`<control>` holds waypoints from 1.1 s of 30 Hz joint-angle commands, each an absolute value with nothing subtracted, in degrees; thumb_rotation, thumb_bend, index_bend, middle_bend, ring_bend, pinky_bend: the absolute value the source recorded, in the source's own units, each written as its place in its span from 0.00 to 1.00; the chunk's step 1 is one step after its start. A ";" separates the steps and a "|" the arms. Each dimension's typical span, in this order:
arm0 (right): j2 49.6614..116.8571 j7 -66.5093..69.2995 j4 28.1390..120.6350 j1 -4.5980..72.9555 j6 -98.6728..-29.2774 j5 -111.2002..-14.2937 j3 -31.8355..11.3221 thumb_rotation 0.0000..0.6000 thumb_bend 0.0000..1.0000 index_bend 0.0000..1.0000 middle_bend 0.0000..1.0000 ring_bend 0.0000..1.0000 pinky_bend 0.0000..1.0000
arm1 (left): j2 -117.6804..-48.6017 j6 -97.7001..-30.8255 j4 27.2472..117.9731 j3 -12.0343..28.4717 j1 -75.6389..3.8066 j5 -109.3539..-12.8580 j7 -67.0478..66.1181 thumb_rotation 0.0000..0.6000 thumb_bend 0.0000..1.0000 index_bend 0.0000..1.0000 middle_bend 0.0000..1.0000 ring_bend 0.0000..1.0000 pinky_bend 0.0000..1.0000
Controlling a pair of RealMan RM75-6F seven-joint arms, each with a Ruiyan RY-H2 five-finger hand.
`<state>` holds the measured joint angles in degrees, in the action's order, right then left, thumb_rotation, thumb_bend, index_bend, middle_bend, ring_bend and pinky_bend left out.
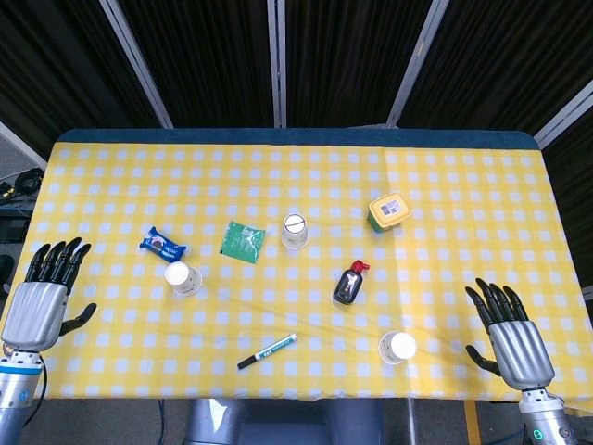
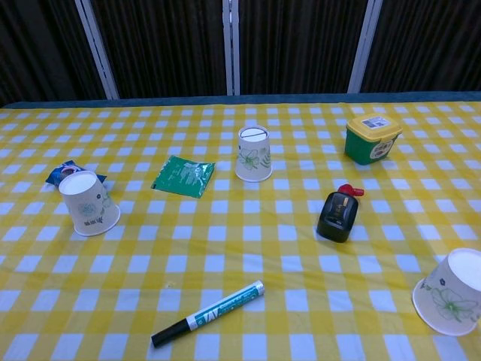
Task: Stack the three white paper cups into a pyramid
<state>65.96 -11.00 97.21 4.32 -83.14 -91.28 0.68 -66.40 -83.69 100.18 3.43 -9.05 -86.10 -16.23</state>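
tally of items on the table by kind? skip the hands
Paper cups: 3, left, middle, right
Marker pen: 1
Green sachet: 1
Blue snack packet: 1
Green tub with yellow lid: 1
Small black bottle with red cap: 1
Total: 8

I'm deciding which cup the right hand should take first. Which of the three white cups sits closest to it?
The cup near the table's front edge, beside the right hand. The middle cup and the cup beside the blue snack packet sit much farther away.
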 commanded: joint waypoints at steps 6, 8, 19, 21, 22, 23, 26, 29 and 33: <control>66.04 -11.48 97.32 4.38 -82.54 -90.83 0.78 1.00 0.13 0.07 0.00 0.00 0.00 | -66.13 -83.52 100.52 3.40 -9.04 -85.69 -16.20 1.00 0.25 0.00 0.00 0.00 0.00; 66.02 -11.45 97.36 4.38 -82.44 -90.81 0.84 1.00 0.13 0.07 0.00 0.00 0.00 | -66.03 -83.38 100.61 3.31 -9.06 -85.67 -16.23 1.00 0.25 0.00 0.00 0.00 0.00; 65.64 -10.58 97.68 4.63 -81.77 -89.97 0.58 1.00 0.12 0.07 0.00 0.00 0.00 | -66.19 -80.53 101.44 3.53 -10.86 -85.18 -18.00 1.00 0.25 0.00 0.00 0.00 0.00; 65.46 -10.29 97.75 4.60 -81.75 -89.93 0.62 1.00 0.12 0.07 0.00 0.00 0.00 | -66.53 -79.13 101.87 3.74 -11.82 -84.93 -18.90 1.00 0.25 0.01 0.00 0.00 0.00; 65.37 -10.14 97.78 4.59 -81.74 -89.93 0.65 1.00 0.13 0.07 0.00 0.00 0.00 | -66.76 -78.31 102.07 3.92 -12.38 -84.62 -19.59 1.00 0.25 0.04 0.00 0.00 0.00; 65.28 -9.99 97.83 4.58 -81.73 -89.94 0.68 1.00 0.12 0.07 0.00 0.00 0.00 | -67.04 -77.41 102.25 4.14 -12.99 -84.21 -20.36 1.00 0.26 0.07 0.00 0.00 0.00; 64.99 -9.48 98.00 4.62 -81.63 -89.93 0.70 1.00 0.13 0.07 0.00 0.00 0.00 | -68.19 -73.80 102.88 5.04 -15.45 -82.16 -23.84 1.00 0.27 0.15 0.00 0.00 0.00; 64.84 -9.20 98.12 4.67 -81.51 -89.89 0.70 1.00 0.13 0.07 0.00 0.00 0.00 | -69.23 -71.13 103.22 5.70 -17.34 -80.34 -26.72 1.00 0.27 0.18 0.00 0.00 0.00; 64.76 -9.10 98.10 4.80 -81.09 -89.86 0.85 1.00 0.12 0.07 0.00 0.00 0.00 | -71.24 -66.04 103.44 6.87 -20.81 -75.42 -32.07 1.00 0.27 0.20 0.00 0.00 0.00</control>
